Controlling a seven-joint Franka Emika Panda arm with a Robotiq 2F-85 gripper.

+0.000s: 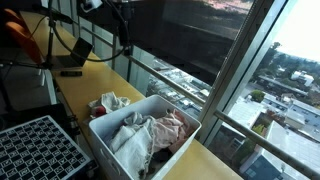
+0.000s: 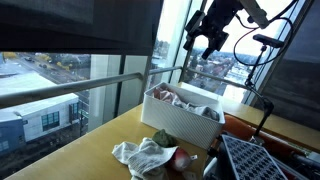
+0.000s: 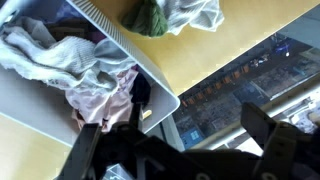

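Note:
My gripper hangs open and empty high above the table, over the window-side end of a white bin. It shows near the top in both exterior views. The bin is full of crumpled clothes in white, pink and dark cloth. In the wrist view my two dark fingers frame the bin's corner and the street far below. A loose pile of white and green cloth lies on the wooden table beside the bin, also seen in the wrist view.
A black-and-white patterned board lies at the table's near end. The table runs along a glass window with a metal rail. A black device and cables sit at the far end.

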